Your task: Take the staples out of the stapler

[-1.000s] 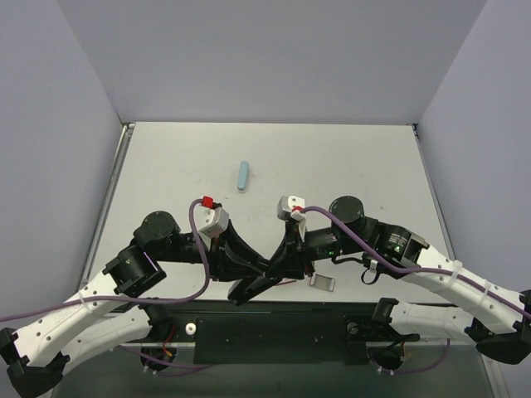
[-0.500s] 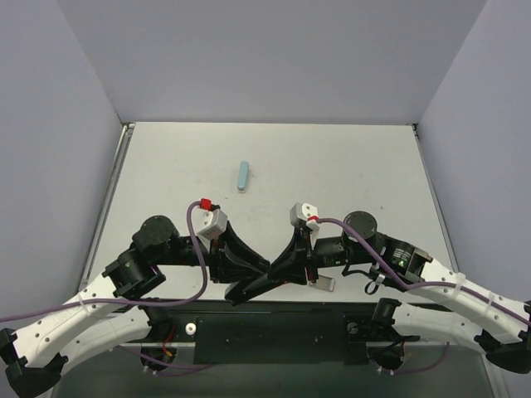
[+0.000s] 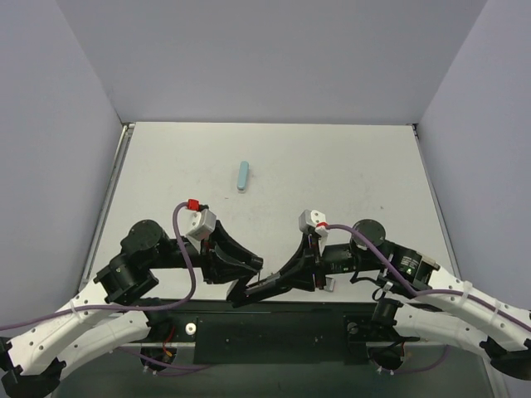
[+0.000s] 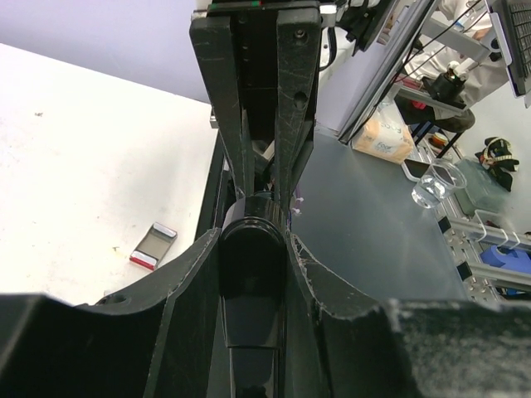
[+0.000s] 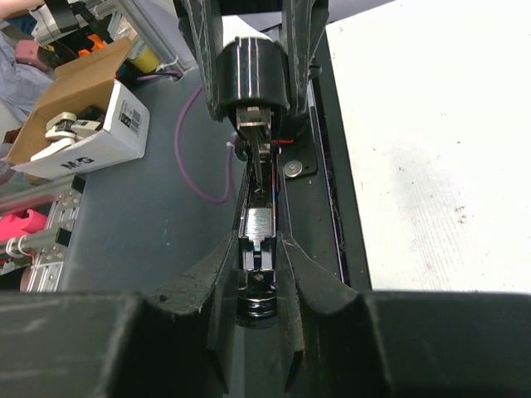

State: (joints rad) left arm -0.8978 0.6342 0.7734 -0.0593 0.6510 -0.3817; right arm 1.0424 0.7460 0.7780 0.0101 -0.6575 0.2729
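Black casing noted first: found the stapler (image 3: 265,286) held over the near edge of the desk (image 3: 348,174), spanned between both arms. Saw left jaws clenched on its rounded end, right jaws clamped on the narrow magazine end, silver metal (image 5: 259,224) exposed in the open channel. Read the stapler as folded open in a V, running from one set of jaws to a bend and back to the other, bend nearer the bases. Judged neither arm nearer; both on it. Logged a small silver piece (image 3: 326,283) just beside the right jaws, a pale blue bar (image 3: 242,176) well apart, mid-desk.
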